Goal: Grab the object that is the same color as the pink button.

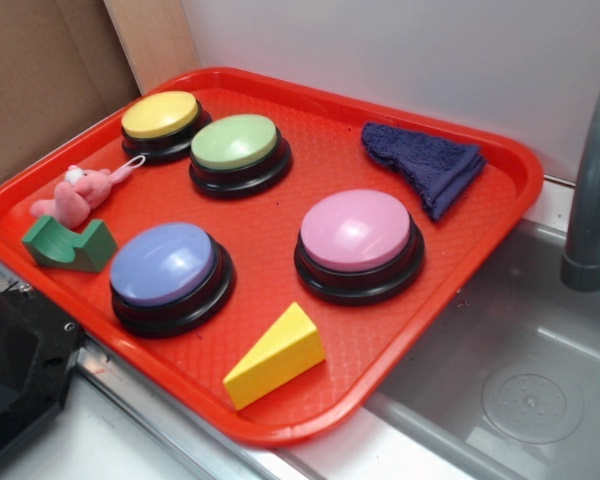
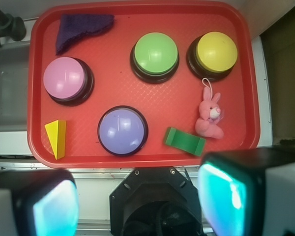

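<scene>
Your pink plush toy [image 2: 209, 117] lies near the red tray's [image 2: 137, 19] edge, just beside the green block [image 2: 184, 141], below the yellow button [image 2: 216, 51]. The pink button [image 2: 65, 78] sits well apart across the tray. Your gripper [image 2: 137, 201] hangs wide open, empty, off the tray.

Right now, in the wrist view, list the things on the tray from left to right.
Yellow wedge → pink button → purple cloth → lavender-blue button → green button → green block → pink plush bunny. The yellow button overlaps the bunny's span, so it is left out.
</scene>
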You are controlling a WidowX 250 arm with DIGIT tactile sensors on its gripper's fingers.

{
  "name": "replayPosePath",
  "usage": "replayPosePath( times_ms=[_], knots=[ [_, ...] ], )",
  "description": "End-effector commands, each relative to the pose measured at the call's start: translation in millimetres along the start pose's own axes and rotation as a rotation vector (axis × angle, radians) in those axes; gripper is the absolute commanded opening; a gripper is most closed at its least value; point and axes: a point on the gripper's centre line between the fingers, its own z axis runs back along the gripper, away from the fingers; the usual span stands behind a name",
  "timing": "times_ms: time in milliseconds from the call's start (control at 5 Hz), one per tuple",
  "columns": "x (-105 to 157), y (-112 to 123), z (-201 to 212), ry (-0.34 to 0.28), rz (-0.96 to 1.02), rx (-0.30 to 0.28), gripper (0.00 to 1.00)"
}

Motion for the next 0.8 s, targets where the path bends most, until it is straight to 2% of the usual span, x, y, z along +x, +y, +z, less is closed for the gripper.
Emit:
replayPosePath(
  times_ms=[0, 200, 400, 600],
  knots=[
    [0, 0, 0, 0.0, 0.0, 0.0, 1.0],
    [13, 24, -33, -0.052, 0.128, -0.003, 1.0],
    [27, 46, -70, -0.097, 0.263, 0.062, 1.0],
    [35, 71, -114, -0.094, 0.371, 0.17, 1.0]
  ],
)
